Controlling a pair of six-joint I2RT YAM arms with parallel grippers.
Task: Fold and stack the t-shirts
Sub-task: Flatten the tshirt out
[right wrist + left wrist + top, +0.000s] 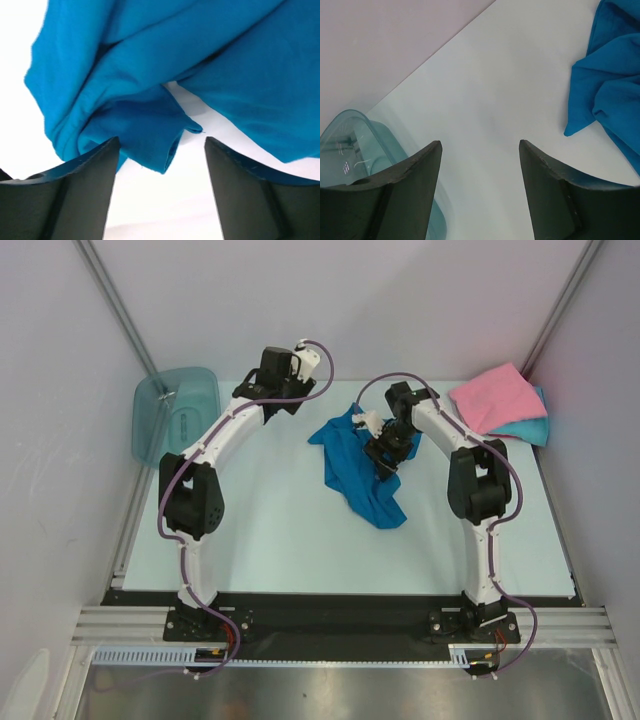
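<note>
While the right gripper hangs with jaws spread above the crumpled deep blue t-shirt at mid-table, the left gripper gapes over the table near the teal bin; the pink t-shirt lies atop the turquoise t-shirt, far right.

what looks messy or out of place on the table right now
The deep blue cloth t-shirt lies crumpled in a heap mid-table, neither flat nor folded, below the open right gripper. At the far right corner the folded pink t-shirt sits skewed on the turquoise t-shirt, leaving its edge showing.
</note>
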